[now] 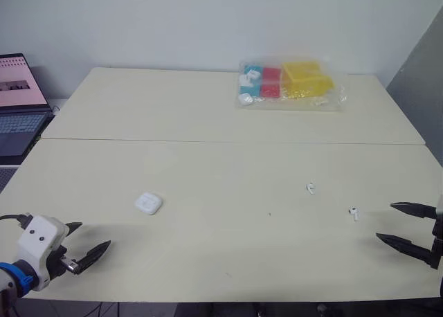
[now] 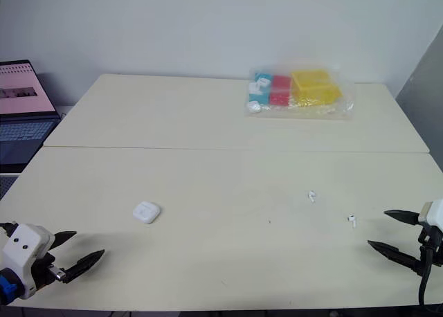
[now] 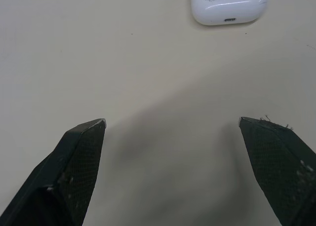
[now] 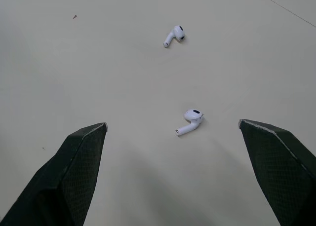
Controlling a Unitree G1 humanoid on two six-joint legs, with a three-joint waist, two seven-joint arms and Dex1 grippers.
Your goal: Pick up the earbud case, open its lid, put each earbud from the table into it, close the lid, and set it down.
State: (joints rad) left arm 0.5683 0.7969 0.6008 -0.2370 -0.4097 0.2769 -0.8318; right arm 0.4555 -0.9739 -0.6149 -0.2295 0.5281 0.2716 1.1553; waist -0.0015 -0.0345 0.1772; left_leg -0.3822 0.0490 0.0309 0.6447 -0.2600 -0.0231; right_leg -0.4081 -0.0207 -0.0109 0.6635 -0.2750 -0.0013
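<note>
The white earbud case (image 1: 148,203) lies shut on the cream table (image 1: 221,165), left of centre; it also shows ahead of the left fingers in the left wrist view (image 3: 228,5). My left gripper (image 1: 88,242) stands open near the front left edge, a short way short of the case, holding nothing. Two white earbuds lie on the right half: one (image 1: 311,188) nearer the middle, one (image 1: 354,212) closer to my right gripper (image 1: 396,224). That gripper is open and empty, just right of the nearer earbud (image 4: 189,121); the farther earbud (image 4: 174,35) lies beyond it.
A clear plastic bag (image 1: 291,84) with yellow, red and blue boxes sits at the back right of the table. An open laptop (image 1: 17,102) stands off the table's left edge. A seam runs across the table's middle.
</note>
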